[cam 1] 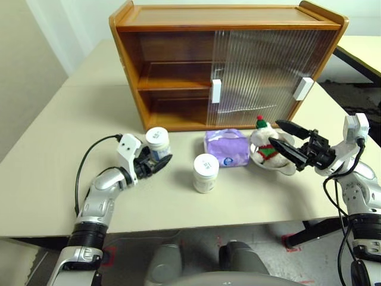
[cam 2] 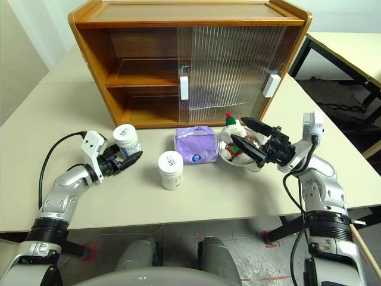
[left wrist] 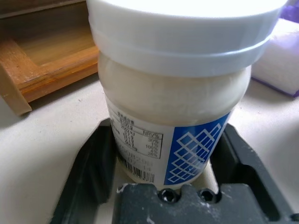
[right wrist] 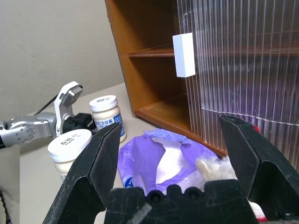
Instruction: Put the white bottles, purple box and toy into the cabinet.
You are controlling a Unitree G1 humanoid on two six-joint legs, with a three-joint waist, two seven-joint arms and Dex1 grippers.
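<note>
Fingers point(cam 1: 162, 161) of the left gripper point(cam 1: 156, 164) sit on either side of one white bottle point(cam 1: 158, 143) on the table point(cam 1: 47, 173), just in front of the cabinet's point(cam 1: 226, 65) open left half; whether they press it yet I cannot tell from the head views. Both cabinet shelves there hold nothing. The second white bottle point(cam 1: 205, 173) stands apart, nearer the table edge, beside the purple box point(cam 1: 226, 148). The toy point(cam 1: 266, 143) lies in a white bowl point(cam 1: 262, 162). The right gripper point(cam 1: 287, 143) hovers over that bowl, fingers spread wide, holding nothing.

From the left wrist, the bottle point(left wrist: 177, 107) stands upright between the two black fingers point(left wrist: 91, 172), close to both.

From the right wrist, its fingers point(right wrist: 96, 163) gape over the purple box point(right wrist: 149, 161) and a bit of the toy point(right wrist: 212, 168), with both bottles and the left gripper point(right wrist: 81, 122) beyond.
</note>
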